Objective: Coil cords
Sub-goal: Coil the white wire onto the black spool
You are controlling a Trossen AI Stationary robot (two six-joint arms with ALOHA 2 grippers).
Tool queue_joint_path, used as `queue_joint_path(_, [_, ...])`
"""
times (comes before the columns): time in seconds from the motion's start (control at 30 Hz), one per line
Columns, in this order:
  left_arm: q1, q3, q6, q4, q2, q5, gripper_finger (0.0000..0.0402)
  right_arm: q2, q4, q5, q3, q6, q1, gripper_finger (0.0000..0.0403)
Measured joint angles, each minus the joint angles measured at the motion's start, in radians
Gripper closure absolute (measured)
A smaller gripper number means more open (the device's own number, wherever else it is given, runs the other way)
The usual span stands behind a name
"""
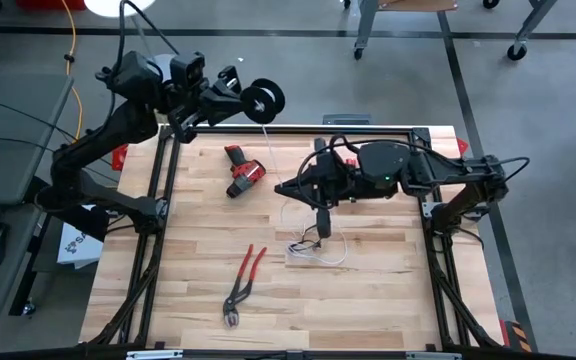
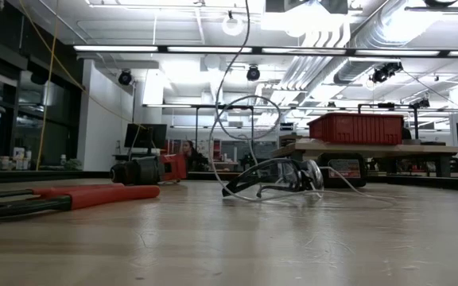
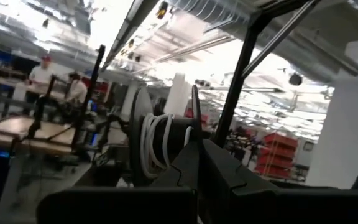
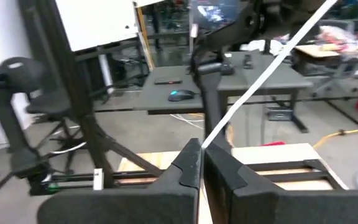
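The black spool [image 1: 264, 99] is held up over the table's far edge by my left gripper [image 1: 240, 93]; several turns of white cord [image 3: 154, 144] are wound on its core. From the spool the cord [image 1: 276, 150] runs down to my right gripper [image 1: 282, 188], which is shut on it above the table's middle. Beyond that gripper the cord falls in loose loops [image 2: 245, 119] to a slack heap [image 1: 315, 250] lying on the table. In the low view the heap [image 2: 281, 179] shows at the centre; both grippers are out of that view. My left gripper holds the spool by the rim of one flange [image 3: 195, 127], pinched between its two fingers [image 3: 185, 168]. The spool is lifted clear of the table, its axle about level. My right gripper pinches a single strand of the white cord [image 4: 211, 138] between its two fingertips [image 4: 190, 163]. The fingers lie across the cord. From the pinch the cord runs straight and taut away toward the spool [image 4: 291, 46].
Red-handled pliers [image 1: 243, 285] lie at the table's near middle. A red and black power tool [image 1: 243, 172] lies left of centre toward the far side. The black frame rails [image 1: 298, 131] run along the table's far edge and sides.
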Motion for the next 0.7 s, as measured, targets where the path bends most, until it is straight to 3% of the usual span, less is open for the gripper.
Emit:
queue_joint_path(0.3, [-0.02,0.0,0.071,-0.421,-0.045,0.015,0.0402,-0.015,-0.031,-0.113,-0.002,-0.019,0.012,0.0403])
queue_joint_path(0.7, [-0.091,0.001,0.053,-0.673,-0.078,0.086,0.0401,-0.048,-0.097,-0.106,-0.001,-0.049,-0.002,0.0403])
